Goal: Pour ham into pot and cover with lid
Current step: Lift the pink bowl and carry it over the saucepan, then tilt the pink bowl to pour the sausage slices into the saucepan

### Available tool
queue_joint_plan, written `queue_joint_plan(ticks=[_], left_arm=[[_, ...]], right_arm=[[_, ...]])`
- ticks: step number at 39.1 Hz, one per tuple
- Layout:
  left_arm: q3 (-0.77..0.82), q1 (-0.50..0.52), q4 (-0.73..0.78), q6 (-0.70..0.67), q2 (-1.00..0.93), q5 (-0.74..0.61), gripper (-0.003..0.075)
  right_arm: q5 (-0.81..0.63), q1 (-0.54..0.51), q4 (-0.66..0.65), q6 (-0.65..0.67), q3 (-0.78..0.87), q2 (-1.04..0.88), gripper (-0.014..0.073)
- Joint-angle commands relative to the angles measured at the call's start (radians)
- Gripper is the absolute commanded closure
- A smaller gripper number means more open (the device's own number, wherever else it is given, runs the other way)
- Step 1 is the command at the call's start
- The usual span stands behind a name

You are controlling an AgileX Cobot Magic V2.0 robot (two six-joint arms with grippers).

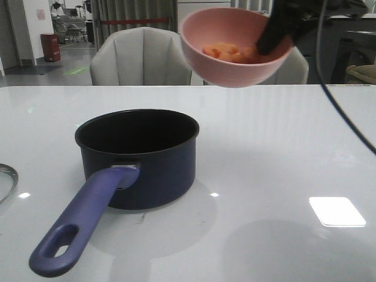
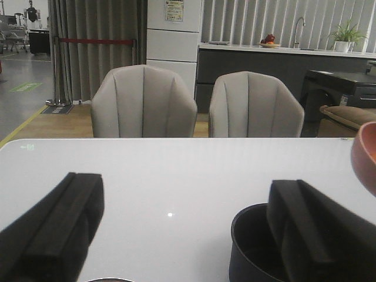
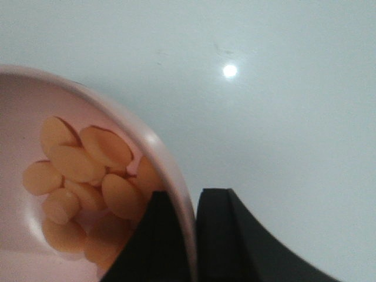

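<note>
The navy pot point(image 1: 138, 158) stands on the white table, its black inside empty and its purple-blue handle point(image 1: 82, 217) pointing to the front left. My right gripper point(image 1: 273, 35) is shut on the rim of the pink bowl point(image 1: 235, 64) and holds it high in the air, above and to the right of the pot, tilted. The orange-pink ham point(image 1: 226, 51) lies inside the bowl. The right wrist view shows the gripper point(image 3: 191, 200) pinching the bowl wall point(image 3: 158, 153) with the ham point(image 3: 88, 164) beside it. My left gripper point(image 2: 185, 182) is open and empty, left of the pot point(image 2: 252, 241). Only the lid's steel rim point(image 1: 7, 176) shows, at the far left.
The white table point(image 1: 264, 153) runs back to two grey chairs point(image 1: 141, 59). A black cable point(image 1: 341, 111) hangs down over the table's right side. In the left wrist view the bowl's edge point(image 2: 365, 155) shows at the right.
</note>
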Motion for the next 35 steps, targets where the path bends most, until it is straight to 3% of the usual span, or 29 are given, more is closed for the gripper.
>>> queue_joint_plan(ticks=[1, 7, 19, 29, 35], left_arm=[[-0.027, -0.006, -0.011, -0.003, 0.009, -0.085, 0.0117], [-0.027, -0.006, -0.011, -0.003, 0.009, -0.085, 0.0117], [-0.027, -0.006, -0.011, -0.003, 0.009, -0.085, 0.0117], [-0.027, -0.006, -0.011, -0.003, 0.009, -0.085, 0.0117], [-0.027, -0.006, -0.011, -0.003, 0.009, -0.085, 0.0117]], right_arm=[[-0.109, 0.073, 0.001, -0.016, -0.071, -0.018, 0.0457], [-0.201, 0.139, -0.058, -0.016, -0.113, 0.034, 0.0457], [-0.574, 0.21, -0.225, -0.016, -0.057, 0.083, 0.0457], [-1.057, 0.24, -0.331, -0.016, 0.125, 0.091, 0.0459], [-1.428, 0.249, -0.445, -0.048, 0.259, 0.11, 0.0459]])
